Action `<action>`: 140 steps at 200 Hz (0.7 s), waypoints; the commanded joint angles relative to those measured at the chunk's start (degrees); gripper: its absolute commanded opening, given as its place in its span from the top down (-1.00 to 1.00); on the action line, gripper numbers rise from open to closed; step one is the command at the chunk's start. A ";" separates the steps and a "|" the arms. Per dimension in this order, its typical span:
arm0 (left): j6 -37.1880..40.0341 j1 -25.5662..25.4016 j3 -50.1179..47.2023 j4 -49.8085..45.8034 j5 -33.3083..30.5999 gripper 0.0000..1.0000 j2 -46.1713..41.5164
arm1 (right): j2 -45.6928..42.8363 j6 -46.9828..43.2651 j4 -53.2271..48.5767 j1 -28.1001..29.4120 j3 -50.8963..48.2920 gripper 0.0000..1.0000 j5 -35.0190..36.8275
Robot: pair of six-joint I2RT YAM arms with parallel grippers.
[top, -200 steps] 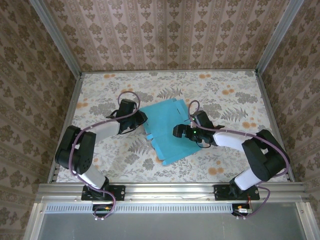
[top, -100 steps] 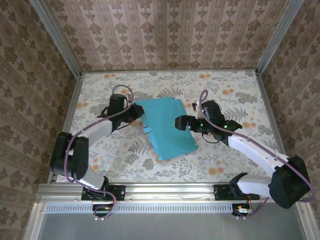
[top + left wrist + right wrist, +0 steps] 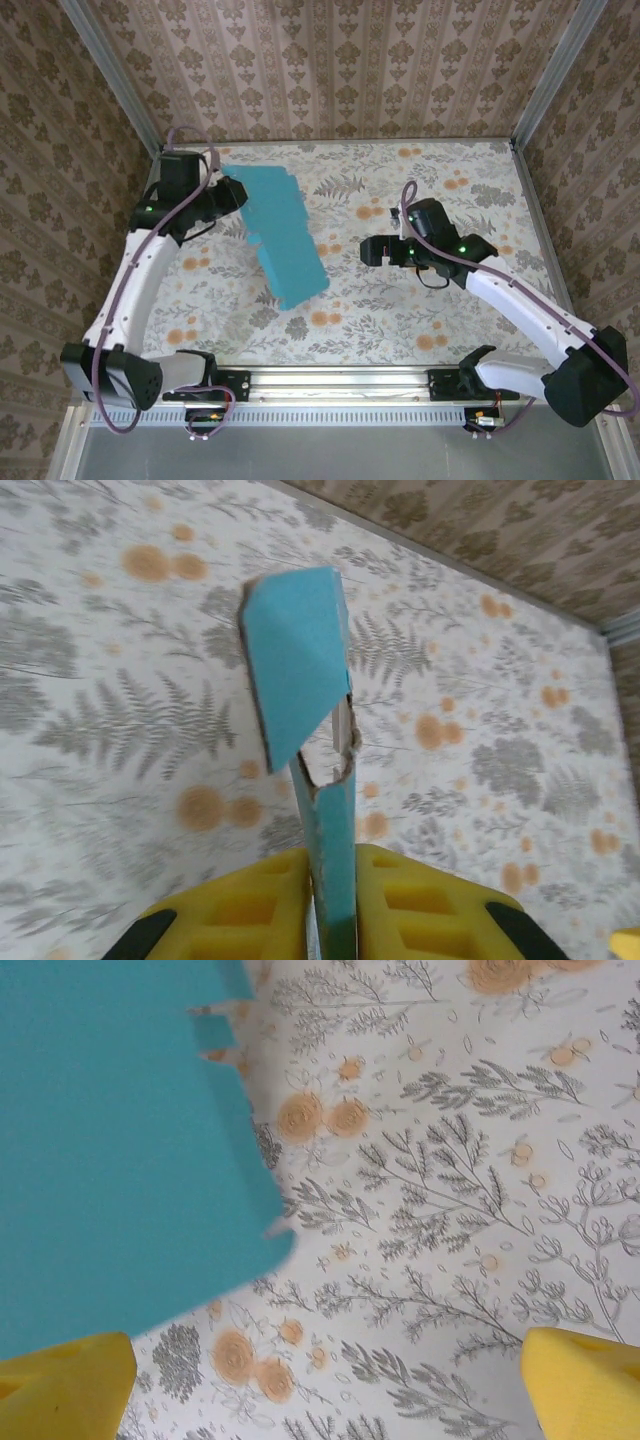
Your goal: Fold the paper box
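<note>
Yellow pads [image 3: 250, 910] of the left gripper [image 3: 335, 920] were closed narrowly on the upper left edge of the paper box [image 3: 300, 670], which was gripped edge-on between them. Past the pads, turquoise-blue card with a pale, ragged cut edge was shown, one flap bent aside. The card was held tilted above the left half of the floral table [image 3: 450, 320]. The right gripper [image 3: 368, 250] was spread wide and empty, away from the card's right edge.
</note>
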 commanded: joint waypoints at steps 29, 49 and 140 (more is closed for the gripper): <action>7.19 -7.74 16.18 -29.80 -24.25 0.63 4.76 | -5.42 0.18 -5.09 -1.27 0.28 -1.00 4.51; 7.35 -12.33 23.65 -34.61 -30.57 0.63 10.43 | -7.20 1.44 -5.20 -2.67 -0.45 -1.00 4.44; 9.56 -22.33 53.43 -46.46 -39.85 0.70 33.12 | -13.04 2.81 -7.45 -5.55 -3.81 -1.00 3.80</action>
